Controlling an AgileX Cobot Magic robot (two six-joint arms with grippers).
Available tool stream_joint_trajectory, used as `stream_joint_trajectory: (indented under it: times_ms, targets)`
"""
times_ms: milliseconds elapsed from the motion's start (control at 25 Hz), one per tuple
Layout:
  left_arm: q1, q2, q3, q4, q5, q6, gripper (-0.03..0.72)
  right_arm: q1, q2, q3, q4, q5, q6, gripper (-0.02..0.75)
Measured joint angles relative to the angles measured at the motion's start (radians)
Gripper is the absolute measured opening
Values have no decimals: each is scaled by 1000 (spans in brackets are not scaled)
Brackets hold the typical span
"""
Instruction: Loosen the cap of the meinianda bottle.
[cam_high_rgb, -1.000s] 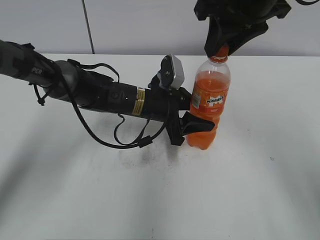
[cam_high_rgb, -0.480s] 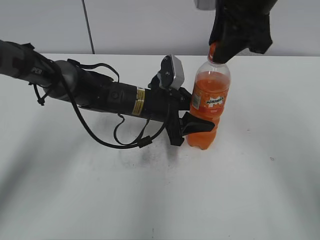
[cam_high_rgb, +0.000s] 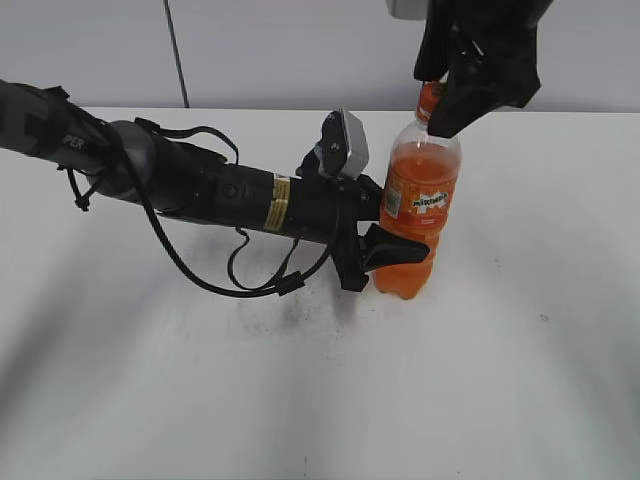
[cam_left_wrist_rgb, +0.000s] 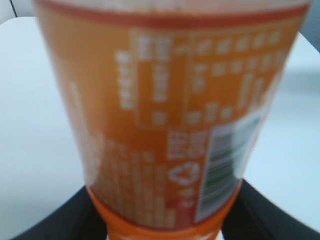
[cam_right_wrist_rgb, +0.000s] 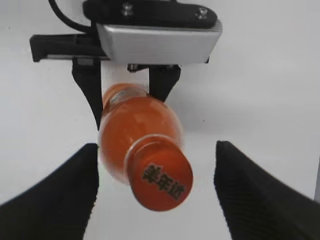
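The meinianda bottle (cam_high_rgb: 418, 205) stands upright on the white table, full of orange liquid, with an orange Mirinda label. My left gripper (cam_high_rgb: 385, 248) is shut on its lower body; in the left wrist view the bottle (cam_left_wrist_rgb: 165, 115) fills the frame with black fingers on both sides at the bottom, around the left gripper's middle (cam_left_wrist_rgb: 165, 220). My right gripper (cam_high_rgb: 450, 95) hangs over the bottle top, open. In the right wrist view the orange cap (cam_right_wrist_rgb: 162, 180) with dark print sits between the spread fingers of the right gripper (cam_right_wrist_rgb: 157, 195), touching neither.
The left arm (cam_high_rgb: 200, 185) lies across the white table (cam_high_rgb: 300, 400) from the left edge, with loose black cables beneath it. A grey wall with a vertical seam stands behind the table.
The right gripper has turned about the bottle top and opened wider, so more of the cap and neck shows now. The left arm and the bottle have not moved.
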Motion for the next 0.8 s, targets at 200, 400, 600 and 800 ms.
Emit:
stream_joint_trajectory:
  times_ms: [200, 400, 600, 800]
  targets:
    - [0, 0, 0, -1, 0, 0, 382, 0, -46, 0, 70, 0, 89, 556]
    - [0, 0, 0, 0, 0, 0, 382, 0, -115, 0, 78, 0, 538, 556]
    - [0, 0, 0, 0, 0, 0, 382, 0, -125, 0, 69, 0, 1168, 556]
    - [0, 0, 0, 0, 0, 0, 382, 0, -89, 0, 1, 0, 1324, 556]
